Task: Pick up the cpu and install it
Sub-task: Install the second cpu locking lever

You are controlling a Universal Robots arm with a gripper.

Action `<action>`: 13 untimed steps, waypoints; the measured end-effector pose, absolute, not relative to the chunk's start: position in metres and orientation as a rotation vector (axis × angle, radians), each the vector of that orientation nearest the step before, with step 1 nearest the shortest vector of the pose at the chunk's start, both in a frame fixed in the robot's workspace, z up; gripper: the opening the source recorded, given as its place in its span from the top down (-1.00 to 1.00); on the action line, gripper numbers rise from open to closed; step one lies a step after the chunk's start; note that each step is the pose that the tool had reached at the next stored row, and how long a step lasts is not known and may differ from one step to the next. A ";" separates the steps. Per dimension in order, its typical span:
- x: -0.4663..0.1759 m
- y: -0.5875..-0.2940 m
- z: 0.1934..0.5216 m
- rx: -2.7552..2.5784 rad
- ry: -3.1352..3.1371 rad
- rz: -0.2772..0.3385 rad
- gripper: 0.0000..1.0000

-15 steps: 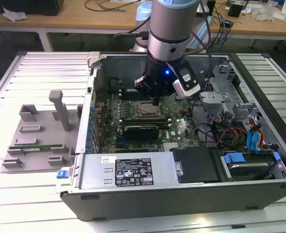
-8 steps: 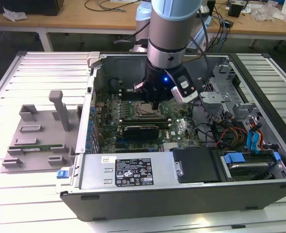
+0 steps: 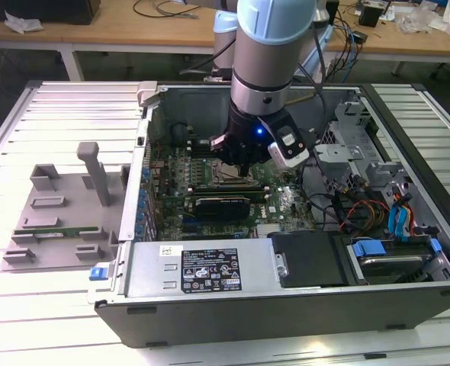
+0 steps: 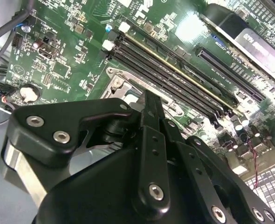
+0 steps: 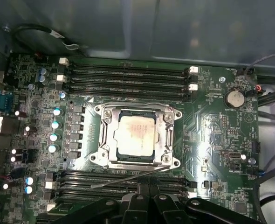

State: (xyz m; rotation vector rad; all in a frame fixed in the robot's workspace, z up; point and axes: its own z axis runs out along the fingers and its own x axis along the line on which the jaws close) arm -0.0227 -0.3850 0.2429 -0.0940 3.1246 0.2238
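Observation:
In the first wrist view the cpu [image 5: 136, 136], a pale silvery square chip, lies flat inside the metal socket frame [image 5: 168, 135] on the green motherboard. A thin lever rod [image 5: 128, 178] lies slanted along the frame's edge. My gripper [image 5: 150, 203] hovers just beside the socket, shut, with nothing in it. In the second wrist view the gripper [image 4: 147, 100] points at the socket frame [image 4: 116, 81], its black body hiding most of the socket. In the exterior view the gripper [image 3: 244, 164] hangs low over the board inside the open computer case [image 3: 286, 290].
Rows of memory slots [image 5: 128, 74] flank the socket on two sides. A drive cage and coloured cables [image 3: 370, 213] crowd the case at the exterior view's right. A grey fixture tray [image 3: 57, 213] holding a green memory stick [image 3: 57, 229] lies outside the case, at the exterior view's left.

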 end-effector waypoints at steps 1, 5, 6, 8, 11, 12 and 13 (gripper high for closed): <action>-0.023 -0.385 0.241 -0.094 3.125 0.224 0.79; -0.029 -0.385 0.236 -0.094 3.125 0.224 0.79; -0.031 -0.385 0.235 -0.094 3.125 0.224 0.79; -0.035 -0.385 0.234 -0.094 3.125 0.224 0.79; -0.045 -0.385 0.232 -0.094 3.124 0.225 0.79; -0.046 -0.385 0.231 -0.094 3.124 0.225 0.79; -0.051 -0.385 0.227 -0.094 3.124 0.225 0.79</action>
